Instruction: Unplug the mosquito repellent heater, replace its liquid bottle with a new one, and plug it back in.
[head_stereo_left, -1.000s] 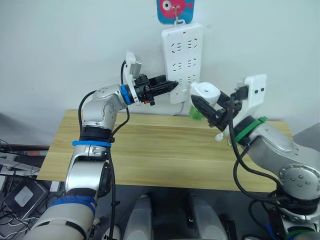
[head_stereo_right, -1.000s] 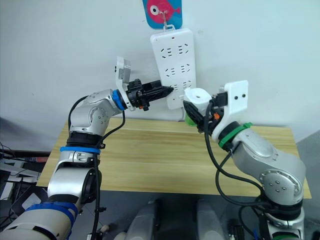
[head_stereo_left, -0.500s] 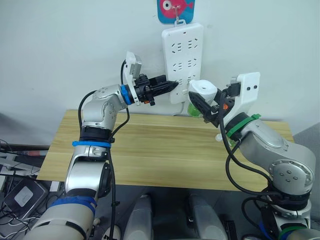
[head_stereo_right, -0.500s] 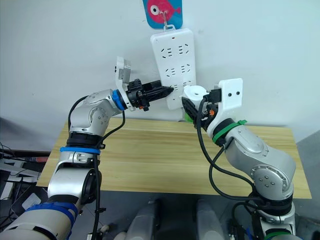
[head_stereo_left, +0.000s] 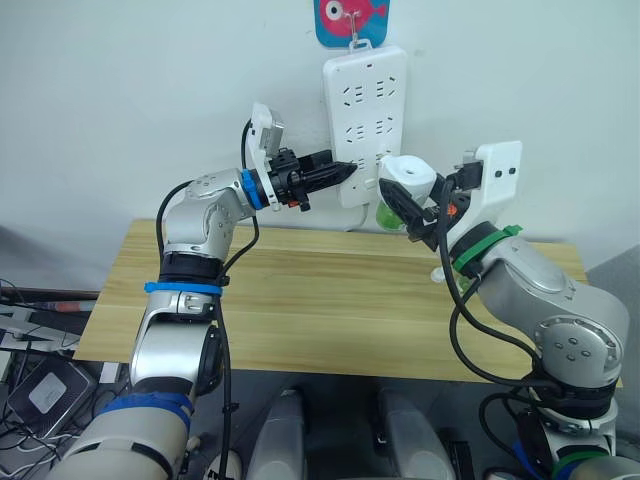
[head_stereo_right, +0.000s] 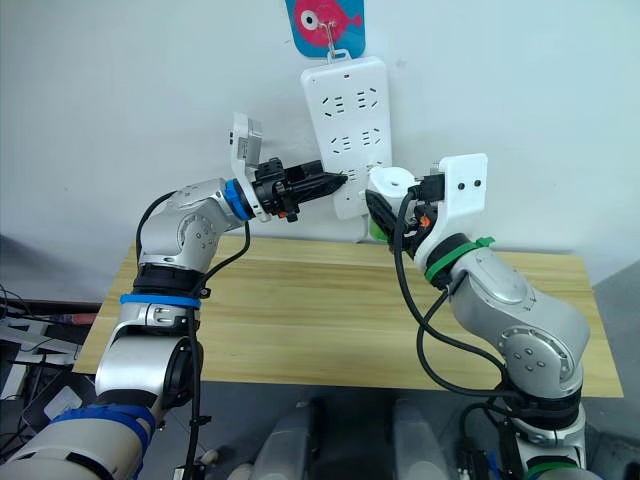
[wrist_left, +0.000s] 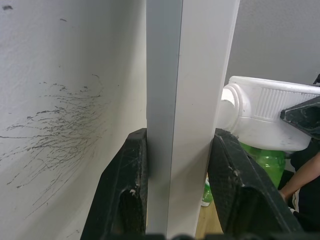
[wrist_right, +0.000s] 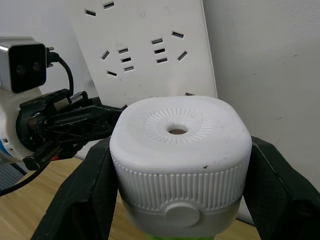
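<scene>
My right gripper (head_stereo_left: 408, 206) is shut on the mosquito repellent heater (head_stereo_left: 408, 178), a small white rounded unit with a round vent hole on top (wrist_right: 177, 131). A green liquid bottle (head_stereo_left: 388, 217) hangs under it. The heater is held in the air just right of the lower end of the long white power strip (head_stereo_left: 364, 100) on the wall. My left gripper (head_stereo_left: 340, 170) is shut on the strip's lower left edge, one black finger (wrist_left: 129, 180) on each side of it. Whether the heater's plug touches the strip is hidden.
A small green bottle (head_stereo_left: 438, 273) stands on the wooden table (head_stereo_left: 300, 310) near its back right, below my right arm. The strip hangs from a blue hook with a pink fish (head_stereo_left: 350, 20). The white wall is right behind both grippers.
My right arm has moved the heater slightly, at about the same height. The left gripper has stayed on the strip.
</scene>
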